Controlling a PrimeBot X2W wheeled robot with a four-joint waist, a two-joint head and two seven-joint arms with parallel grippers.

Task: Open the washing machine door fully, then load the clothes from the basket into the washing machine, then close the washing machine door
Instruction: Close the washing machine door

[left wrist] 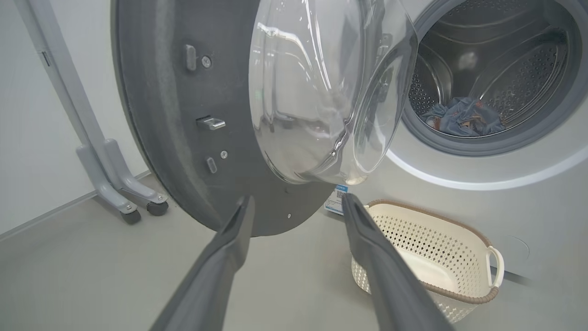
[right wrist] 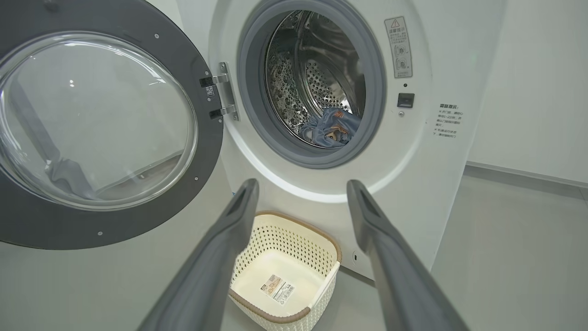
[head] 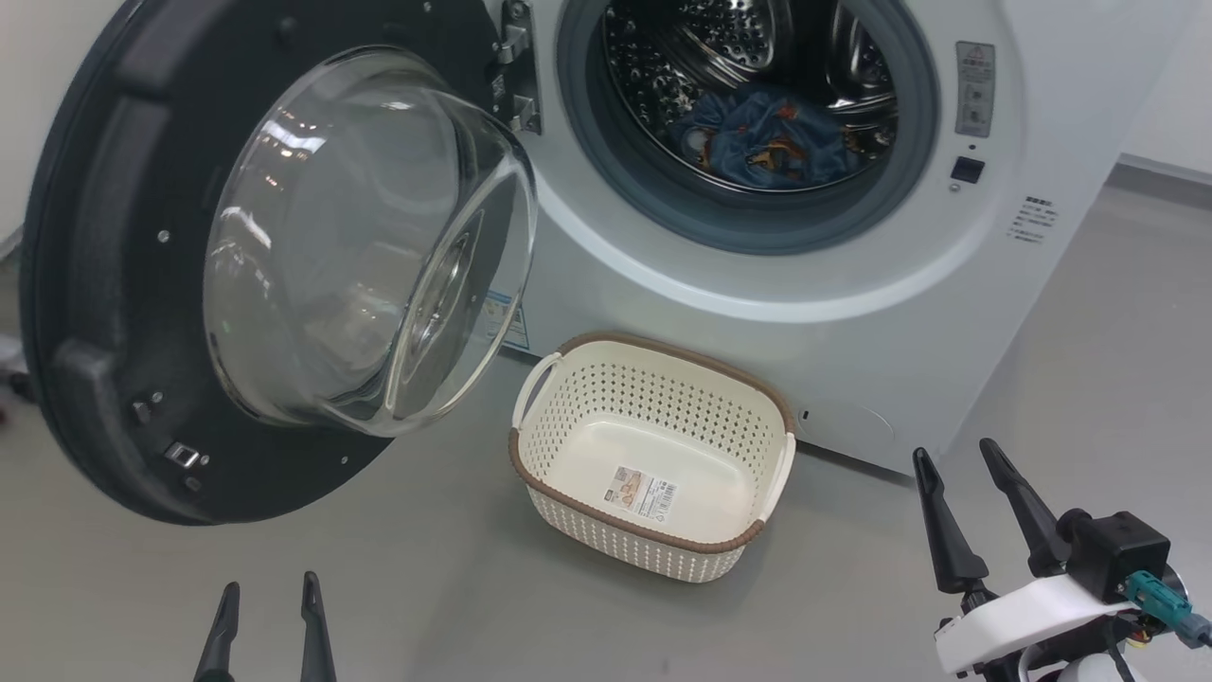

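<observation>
Left gripper (head: 270,587), right gripper (head: 954,455) gape empty; light blue patterned clothes (head: 767,142) near grey seal (head: 739,223) could jam round black-ringed door (head: 114,284).

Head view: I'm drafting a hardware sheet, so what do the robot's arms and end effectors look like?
Both the left end effector and the right end effector have two long, dark, tapering fingers, matte grey in the wrist views. Behind the right one sit a white moulded wrist shell, a black boxy block and a teal connector on a grey plug.
</observation>
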